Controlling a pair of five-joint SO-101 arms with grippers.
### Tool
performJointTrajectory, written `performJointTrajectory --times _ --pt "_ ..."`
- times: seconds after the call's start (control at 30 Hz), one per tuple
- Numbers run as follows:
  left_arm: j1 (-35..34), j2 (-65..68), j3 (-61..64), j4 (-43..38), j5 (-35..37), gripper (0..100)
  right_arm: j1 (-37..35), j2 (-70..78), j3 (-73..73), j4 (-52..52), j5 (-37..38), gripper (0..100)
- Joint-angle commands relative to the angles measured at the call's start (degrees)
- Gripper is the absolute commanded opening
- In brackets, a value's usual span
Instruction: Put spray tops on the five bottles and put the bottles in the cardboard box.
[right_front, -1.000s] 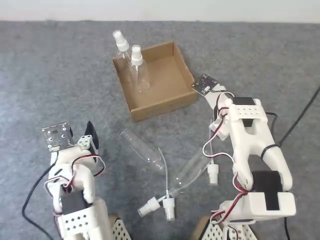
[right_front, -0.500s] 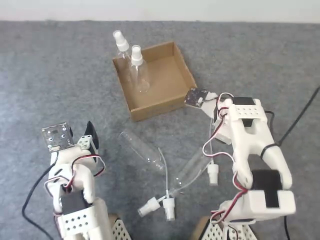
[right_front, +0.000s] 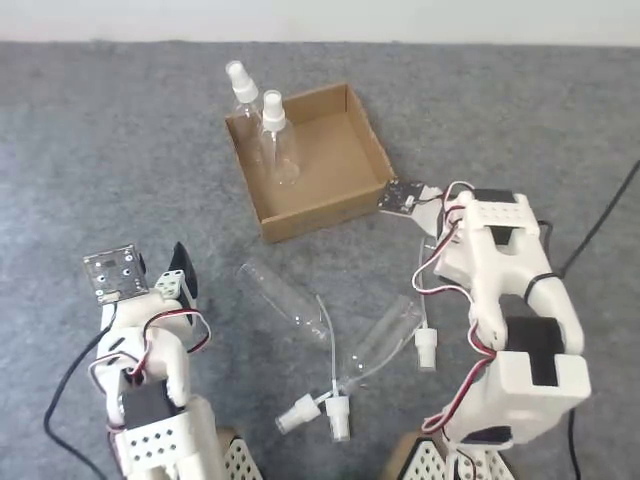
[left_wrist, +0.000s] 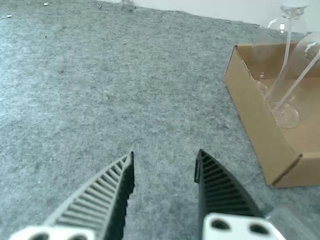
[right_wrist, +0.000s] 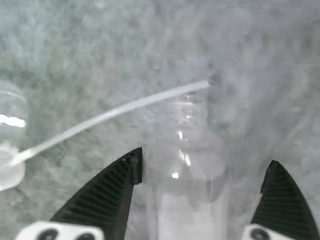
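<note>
Two bottles with spray tops on stand in the cardboard box (right_front: 352, 190): the rear bottle (right_front: 245, 98) at a far corner and the front bottle (right_front: 279, 148) just beside it.

Two more bottles lie topless on the grey carpet (right_front: 120, 140) between the arms. The left lying bottle (right_front: 283, 295) is nearer the left arm, and the right lying bottle (right_front: 385, 335) is just beside the right arm. Three loose spray tops (right_front: 338, 416) lie near them, two close together toward the arms' bases and one by the right arm, with their thin tubes trailing over the carpet.

In the right wrist view, the right gripper (right_wrist: 205, 160) has its jaws spread wide to either side of a bare bottle neck (right_wrist: 189, 125) lying on the carpet. A dip tube (right_wrist: 115, 114) crosses just past its mouth. I cannot tell which lying bottle this is, or whether the jaws touch it.

The left gripper (left_wrist: 165, 155) hangs over bare carpet with its jaws moderately apart and nothing between them, well apart from the box.

Compared with a second ago, the right arm's wrist has turned and dipped slightly, staying by the box's near corner. The left arm, the bottles and the tops have not shifted.
</note>
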Motion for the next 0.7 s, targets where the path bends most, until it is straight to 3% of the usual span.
performJointTrajectory --times 0.0,0.17,0.43,0.67 --pt "-0.18 -0.62 -0.66 -1.14 0.62 19 1.80 -0.92 -3.69 0.57 0.88 33.5" --pt "-0.18 -0.62 -0.66 -1.14 0.62 19 1.71 -0.92 -3.43 0.66 0.88 32.8" --pt "-0.18 -0.62 -0.66 -1.14 0.62 19 1.45 -0.92 -3.52 0.66 0.88 16.0" --pt "-0.18 -0.62 -0.66 -1.14 0.62 19 1.45 -1.01 -3.69 0.66 0.62 12.5"
